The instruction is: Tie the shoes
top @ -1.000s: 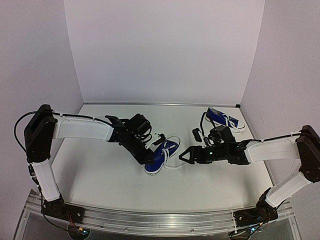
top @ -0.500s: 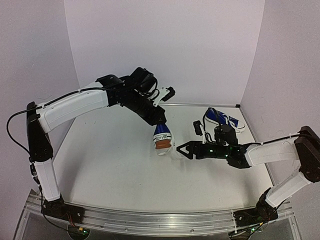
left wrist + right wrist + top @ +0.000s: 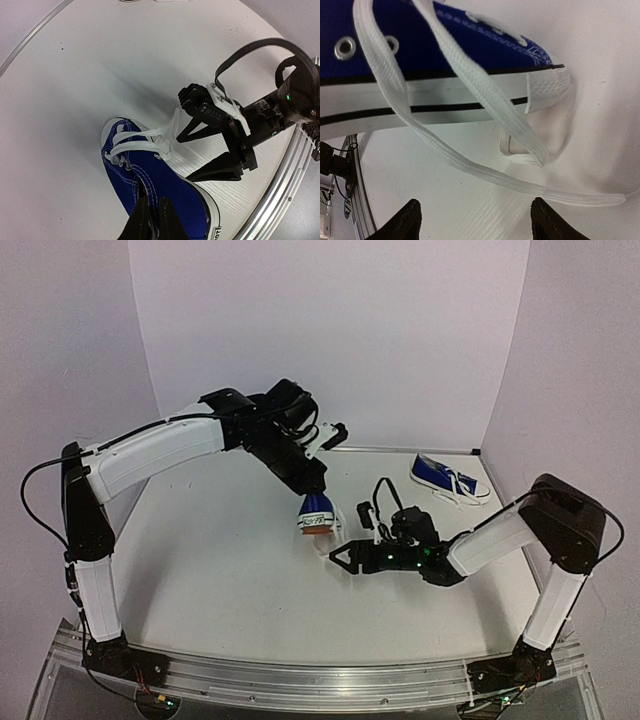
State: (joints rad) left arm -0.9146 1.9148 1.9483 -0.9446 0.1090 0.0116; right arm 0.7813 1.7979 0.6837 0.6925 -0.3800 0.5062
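One blue shoe (image 3: 316, 512) hangs heel-up over the middle of the table. My left gripper (image 3: 312, 486) is shut on its heel collar. In the left wrist view the fingers (image 3: 151, 202) pinch the blue canvas (image 3: 165, 185), and the white laces (image 3: 145, 140) trail loose toward the toe. My right gripper (image 3: 343, 557) lies low and open just right of the hanging shoe. In the right wrist view its gripper (image 3: 476, 222) is wide apart, with two loose laces (image 3: 485, 165) drooping above it from the shoe's side (image 3: 420, 55). The other shoe (image 3: 450, 478) sits at the back right.
White walls close the table in at the back and both sides. A metal rail (image 3: 300, 680) runs along the near edge, also visible in the left wrist view (image 3: 280, 200). My right arm's forearm (image 3: 480, 540) stretches across the right half of the table.
The left arm has lifted the shoe off the table and now holds it hanging. The right gripper has slid left and nearer, up beside the hanging shoe, its jaws narrowing slightly.
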